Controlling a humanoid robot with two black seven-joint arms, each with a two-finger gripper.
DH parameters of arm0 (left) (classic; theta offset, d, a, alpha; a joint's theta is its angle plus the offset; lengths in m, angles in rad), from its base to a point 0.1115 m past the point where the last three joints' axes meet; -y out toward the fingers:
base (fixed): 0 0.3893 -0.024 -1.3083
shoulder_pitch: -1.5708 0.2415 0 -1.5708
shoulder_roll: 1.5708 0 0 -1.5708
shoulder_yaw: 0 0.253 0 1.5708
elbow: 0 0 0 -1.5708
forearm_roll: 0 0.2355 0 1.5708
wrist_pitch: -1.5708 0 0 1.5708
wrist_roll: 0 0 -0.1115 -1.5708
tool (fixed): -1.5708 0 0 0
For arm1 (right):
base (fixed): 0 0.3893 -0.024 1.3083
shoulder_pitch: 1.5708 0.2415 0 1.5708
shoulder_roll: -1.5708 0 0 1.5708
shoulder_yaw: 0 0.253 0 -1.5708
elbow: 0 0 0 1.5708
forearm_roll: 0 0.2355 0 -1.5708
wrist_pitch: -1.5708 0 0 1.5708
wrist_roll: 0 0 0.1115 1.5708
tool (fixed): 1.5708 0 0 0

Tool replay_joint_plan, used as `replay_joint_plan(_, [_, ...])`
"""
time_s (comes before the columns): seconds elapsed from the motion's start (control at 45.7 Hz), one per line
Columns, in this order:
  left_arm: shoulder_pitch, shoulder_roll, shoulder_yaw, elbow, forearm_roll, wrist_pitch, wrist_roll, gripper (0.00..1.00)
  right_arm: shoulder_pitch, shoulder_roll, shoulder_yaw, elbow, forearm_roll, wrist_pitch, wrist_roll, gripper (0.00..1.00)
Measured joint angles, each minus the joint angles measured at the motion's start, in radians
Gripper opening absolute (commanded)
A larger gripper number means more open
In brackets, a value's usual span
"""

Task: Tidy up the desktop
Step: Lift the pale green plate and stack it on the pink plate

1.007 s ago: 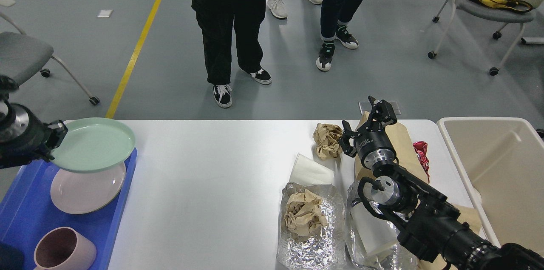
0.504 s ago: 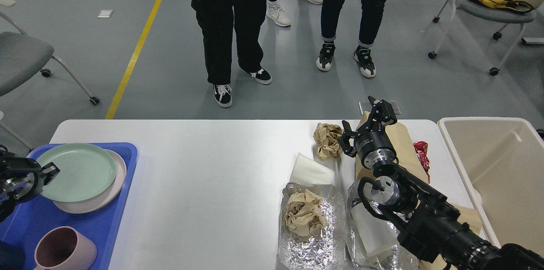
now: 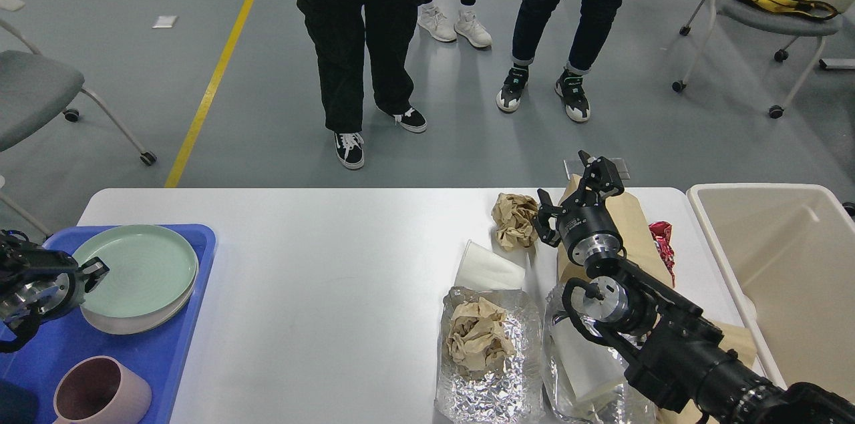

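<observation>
The white desktop [image 3: 320,290] holds trash on its right half: a crumpled brown paper ball [image 3: 514,220], a tipped white paper cup [image 3: 487,270], a foil sheet [image 3: 487,384] with crumpled paper [image 3: 477,337] on it, a second foil sheet [image 3: 588,360], a brown paper bag [image 3: 631,224] and a red wrapper [image 3: 662,240]. My right gripper [image 3: 574,191] is open and empty above the bag, beside the paper ball. My left gripper [image 3: 90,272] grips the left rim of a green plate [image 3: 137,269], which rests on a pink plate [image 3: 143,318] in the blue tray [image 3: 47,344].
A pink cup [image 3: 100,394] stands at the tray's front. A beige bin [image 3: 788,277] stands at the table's right end. Three people stand just beyond the far edge. Chairs stand at the far left and far right.
My left gripper lowered the green plate from mid-air onto the pink plate, then shifted it slightly right. The right arm has not moved. The people behind shifted their feet.
</observation>
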Motion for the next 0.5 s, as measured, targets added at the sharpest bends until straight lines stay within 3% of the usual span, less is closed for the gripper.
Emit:
replay_joint_plan(0.197, [-0.005,0.005,-0.024,-0.007,-0.001,-0.009,0.011,0.96,0.000,0.000,0.000,0.000,0.000,0.000,0.000,1.00])
replay_joint_plan(0.504, [-0.020,0.010,-0.030,-0.016,0.000,-0.018,0.022,0.96,0.000,0.000,0.000,0.000,0.000,0.000,0.000,1.00])
